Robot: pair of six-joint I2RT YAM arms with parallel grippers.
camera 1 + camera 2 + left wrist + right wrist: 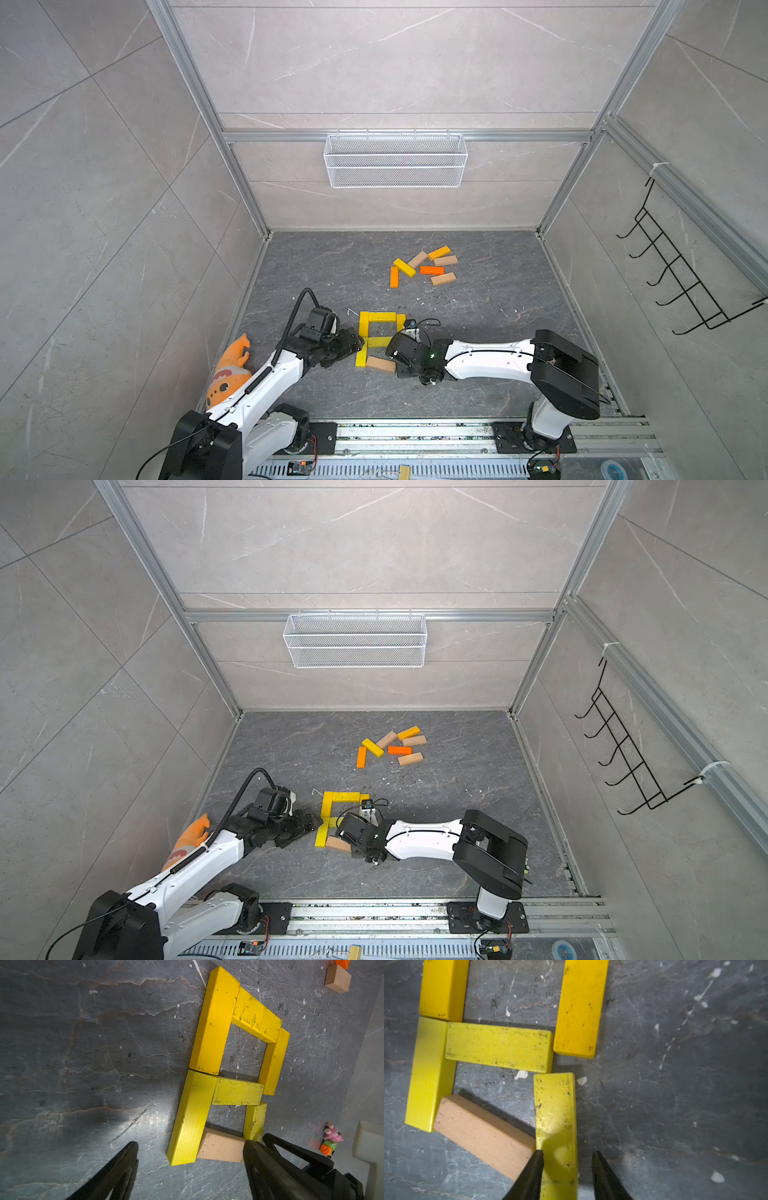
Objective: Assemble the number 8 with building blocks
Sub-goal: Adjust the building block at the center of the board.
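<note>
- Lower centre: unfinished 8 of yellow blocks, tan block askew as base.
- Right gripper loosened astride yellow bar, likely aligning it.
- Left gripper spread, empty.

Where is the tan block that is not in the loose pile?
In a top view the tan block lies slanted at the near end of the yellow figure; in the right wrist view it lies between two yellow bars, beside the right gripper.

Loose blocks behind block figure

Left tool, right tool: jaws apart.
</note>
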